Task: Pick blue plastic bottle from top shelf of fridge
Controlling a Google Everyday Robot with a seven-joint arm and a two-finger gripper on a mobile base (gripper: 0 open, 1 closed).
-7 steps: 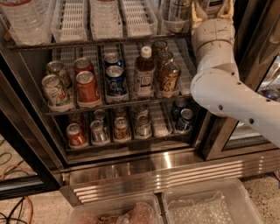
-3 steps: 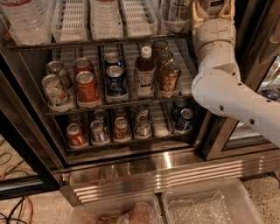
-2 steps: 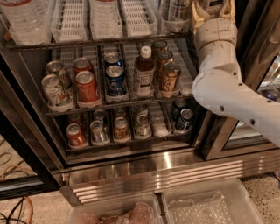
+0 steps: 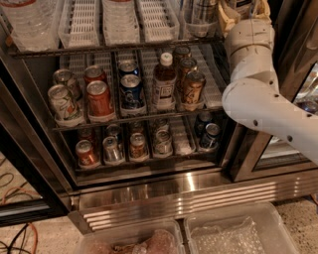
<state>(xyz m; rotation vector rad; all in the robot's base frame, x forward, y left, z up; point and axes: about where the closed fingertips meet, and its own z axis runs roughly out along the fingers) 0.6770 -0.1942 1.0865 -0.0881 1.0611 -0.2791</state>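
The fridge (image 4: pixel 164 191) stands open in front of me. Its top shelf (image 4: pixel 114 47) carries white slotted lane trays (image 4: pixel 119 20) and a clear bin (image 4: pixel 198 22) with a dark-labelled container in it. My white arm (image 4: pixel 253 94) reaches up from the right to the shelf's right end. My gripper (image 4: pixel 244 11) is at the top edge of the view, just right of the clear bin, and is partly cut off. A pale-labelled item shows at the gripper. I cannot tell whether it is the blue plastic bottle.
A big ribbed clear water bottle (image 4: pixel 30 22) stands at the top left. The middle shelf holds soda cans (image 4: pixel 99 96) and a brown bottle with a white cap (image 4: pixel 164 82). The lower shelf holds more cans (image 4: pixel 136 144). Two clear bins (image 4: pixel 233 233) sit on the floor in front.
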